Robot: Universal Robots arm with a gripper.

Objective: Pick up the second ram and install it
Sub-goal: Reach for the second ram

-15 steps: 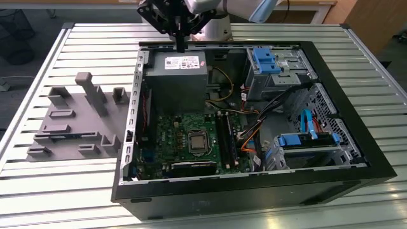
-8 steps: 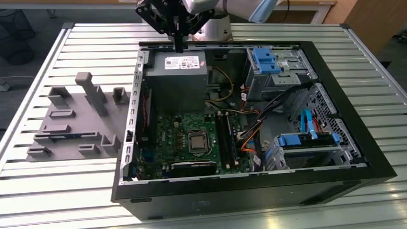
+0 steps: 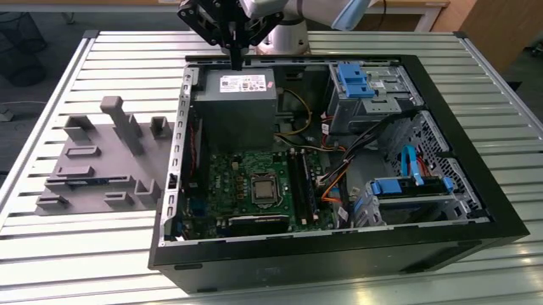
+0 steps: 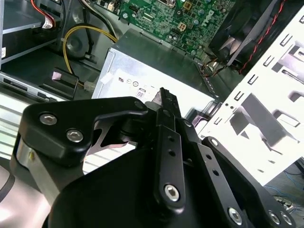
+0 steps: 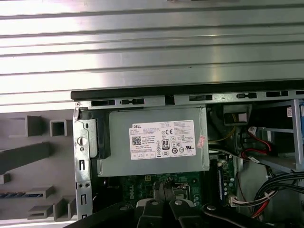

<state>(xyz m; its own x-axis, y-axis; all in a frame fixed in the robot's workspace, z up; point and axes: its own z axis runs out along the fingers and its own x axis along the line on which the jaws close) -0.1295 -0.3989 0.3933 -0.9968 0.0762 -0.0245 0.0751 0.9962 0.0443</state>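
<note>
So your fingers (image 3: 236, 61) were pressed together with nothing in them, hanging over the power supply (image 3: 238, 105) at the case's (image 3: 475, 210) 10 to 11 o'clock. The second ram (image 3: 83, 183) sat in the gray holder (image 3: 127, 136) on the counter (image 3: 102, 57), around 9 o'clock of the case in the exterior view.

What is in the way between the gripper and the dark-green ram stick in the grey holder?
The gripper hangs above the silver power supply box. Between it and the ram stick stand the case's metal side wall and the grey holder's tall posts. Nothing visible covers the stick from above.
</note>
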